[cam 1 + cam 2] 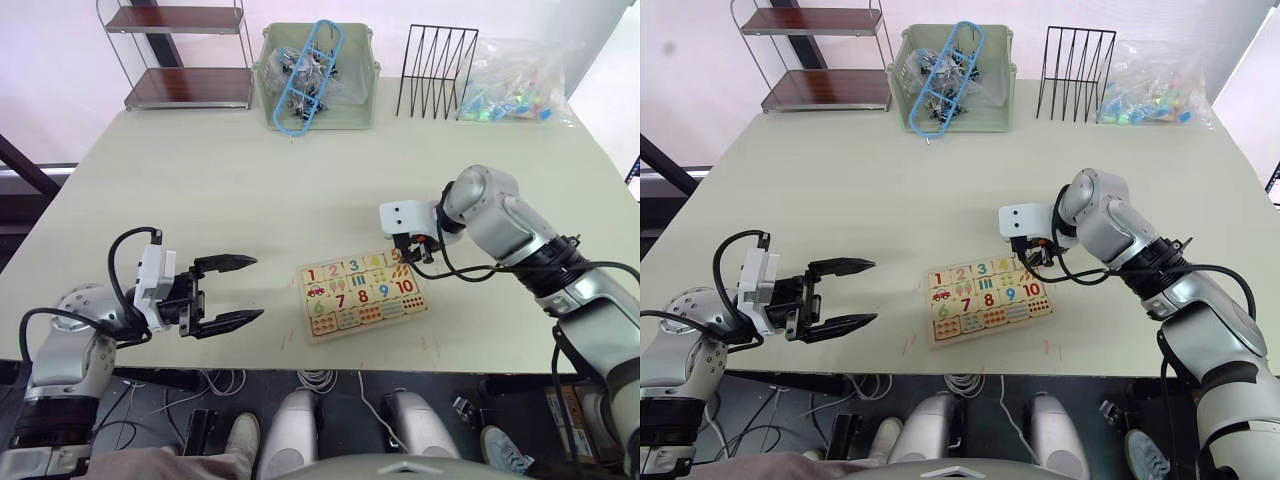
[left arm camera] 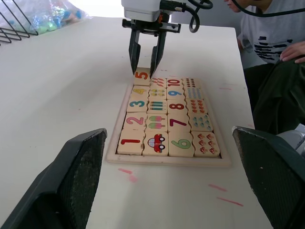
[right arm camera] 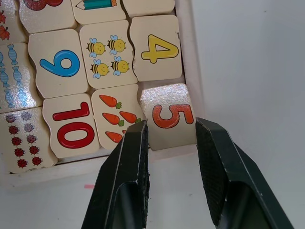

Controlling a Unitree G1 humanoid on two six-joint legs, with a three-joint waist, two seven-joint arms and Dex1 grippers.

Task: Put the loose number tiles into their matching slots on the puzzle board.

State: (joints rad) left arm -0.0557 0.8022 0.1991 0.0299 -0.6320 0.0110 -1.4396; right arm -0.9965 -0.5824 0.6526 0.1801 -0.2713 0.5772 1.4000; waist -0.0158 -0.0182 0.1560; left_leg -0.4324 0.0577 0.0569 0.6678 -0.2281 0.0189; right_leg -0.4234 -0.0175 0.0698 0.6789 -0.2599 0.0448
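1. Tile 5, a pale wooden square with an orange digit (image 3: 167, 116), sits tilted at its slot in the pale wooden puzzle board's (image 1: 322, 334) far right corner, not fully seated.
2. Right gripper (image 3: 171, 131) fingers straddle it, closed on its sides, gripping it.
3. Left gripper (image 1: 232, 292) hangs spread and empty, well left of the board.

The puzzle board (image 1: 362, 297) lies on the table (image 1: 250, 180) near its front edge — right hand (image 2: 145, 71) over the board's far-right corner, left hand (image 1: 240, 291) just left of it.

Digits 1–10 on board tiles (image 2: 167, 123)
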